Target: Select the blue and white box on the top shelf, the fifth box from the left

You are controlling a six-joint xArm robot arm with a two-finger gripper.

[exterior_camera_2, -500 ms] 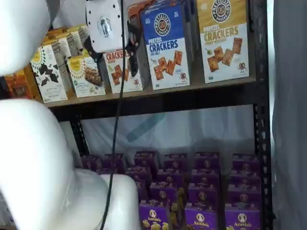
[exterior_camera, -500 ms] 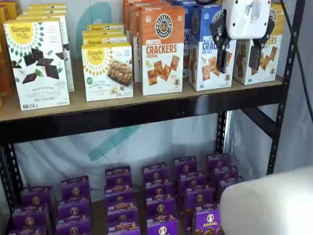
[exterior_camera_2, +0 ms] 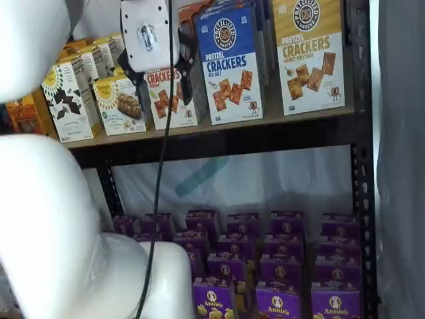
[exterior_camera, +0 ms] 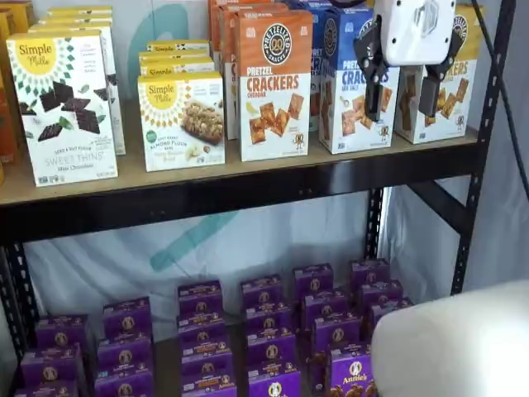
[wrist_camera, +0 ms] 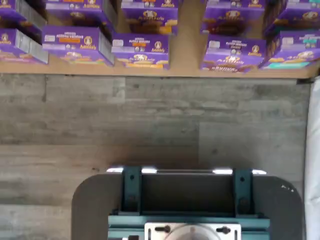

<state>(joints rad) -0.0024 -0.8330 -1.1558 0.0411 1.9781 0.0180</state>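
The blue and white box (exterior_camera: 343, 83) stands on the top shelf (exterior_camera: 165, 180) between the orange-topped cheddar carton (exterior_camera: 274, 83) and the yellow-topped carton (exterior_camera: 450, 103). It also shows in a shelf view (exterior_camera_2: 231, 66), with the shelf's black rail (exterior_camera_2: 232, 138) below it. My gripper (exterior_camera: 401, 112) hangs in front of the shelf with its white body up high. Its two black fingers (exterior_camera: 372, 74) stand apart with a plain gap, empty. One finger overlaps the blue box's right side. In a shelf view the gripper (exterior_camera_2: 164, 98) appears left of the blue box.
Simple Mills cartons (exterior_camera: 64, 107) fill the shelf's left. Small purple boxes (exterior_camera: 273, 331) crowd the lower level and also show in the wrist view (wrist_camera: 140, 50), above a grey plank floor and the dark mount (wrist_camera: 187, 205). A black upright (exterior_camera: 488, 124) stands right. My white arm (exterior_camera_2: 60, 219) fills the left.
The gripper has risen very slightly in front of the shelf. Its fingers stay apart. The boxes have not moved.
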